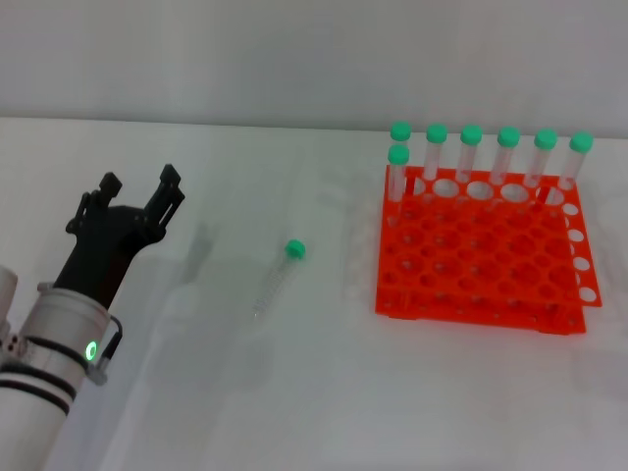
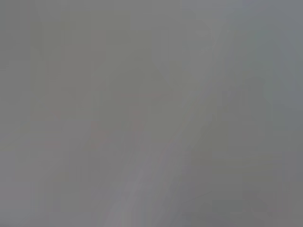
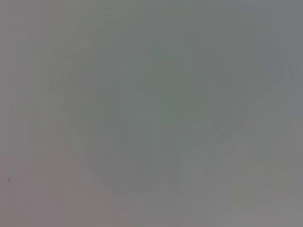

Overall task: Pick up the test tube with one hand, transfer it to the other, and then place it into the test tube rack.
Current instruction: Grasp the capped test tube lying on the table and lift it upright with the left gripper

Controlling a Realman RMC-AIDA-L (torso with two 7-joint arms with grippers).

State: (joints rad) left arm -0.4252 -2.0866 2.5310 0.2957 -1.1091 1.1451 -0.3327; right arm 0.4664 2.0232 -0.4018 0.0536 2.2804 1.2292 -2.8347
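The test tube (image 1: pixel 277 277) lies flat on the white table (image 1: pixel 294 392), its green cap (image 1: pixel 294 249) pointing toward 1 o'clock and the clear body trailing toward 7 o'clock. At its 3 o'clock, well apart, sits the test tube rack (image 1: pixel 471 265), with 7 other green-capped tubes (image 1: pixel 471 152) standing along its far edge. At the tube's 10 o'clock, also well apart, the left gripper (image 1: pixel 140 191) hangs over the table with its fingers spread wide and nothing between them. The right gripper is not in view, and both wrist views show only a featureless grey.

The step in hand looks like the reach for the pickup. To do it well, the left gripper should travel toward 4 o'clock, turn its jaws across the tube's long axis, and close low on the clear body just below the cap, leaving length free for the handover.
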